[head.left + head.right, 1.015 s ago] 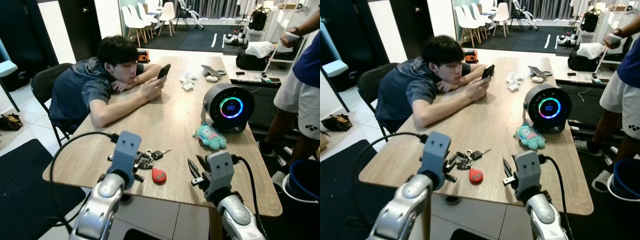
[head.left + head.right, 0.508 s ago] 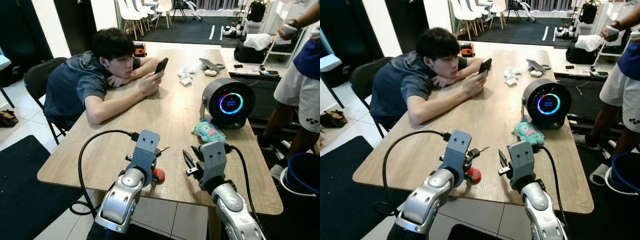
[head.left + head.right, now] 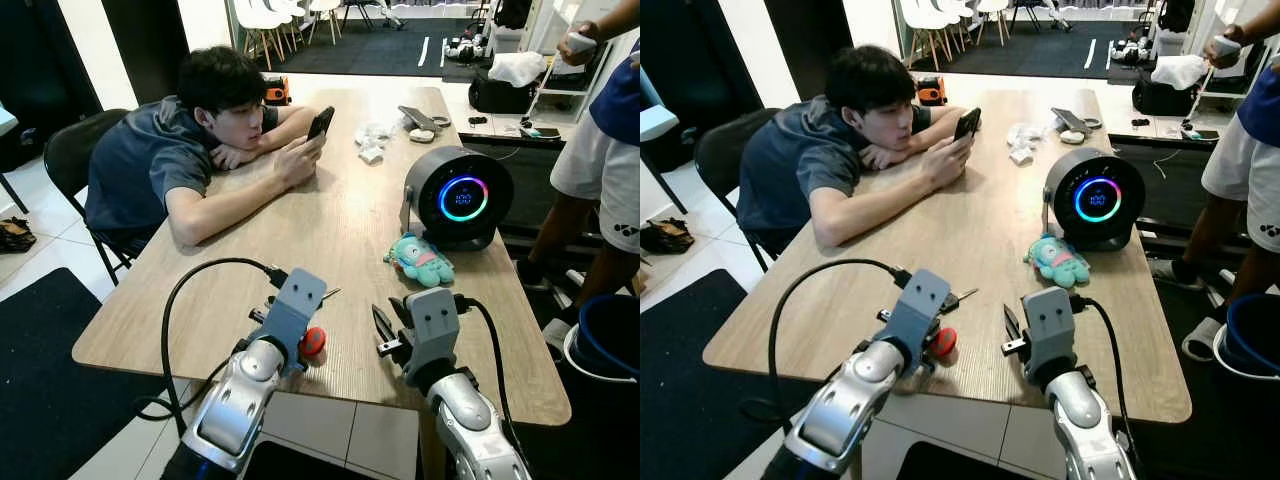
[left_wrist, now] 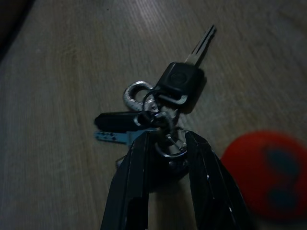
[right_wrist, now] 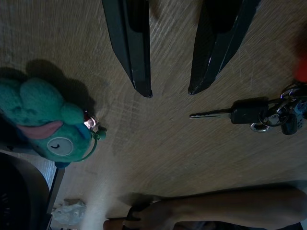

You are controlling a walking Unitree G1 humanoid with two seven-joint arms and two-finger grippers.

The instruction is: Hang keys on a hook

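A long wooden table (image 3: 330, 240) runs up the middle of the frame, white tiled floor on its left beside a black mat (image 3: 40, 370) at lower left, with a seated person (image 3: 190, 150) leaning on its upper left edge and a standing person (image 3: 605, 170) at the right edge. On it stand a round black speaker (image 3: 457, 200) right of centre and a teal plush toy (image 3: 420, 262) just below it. Near the table's lower edge the left gripper (image 4: 165, 143) has its 2 fingers narrowly astride the ring of the keys (image 4: 163, 103) lying flat beside a red fob (image 3: 313, 341), while the right gripper (image 5: 168, 88) hovers parted and holding nothing over bare wood to the right.
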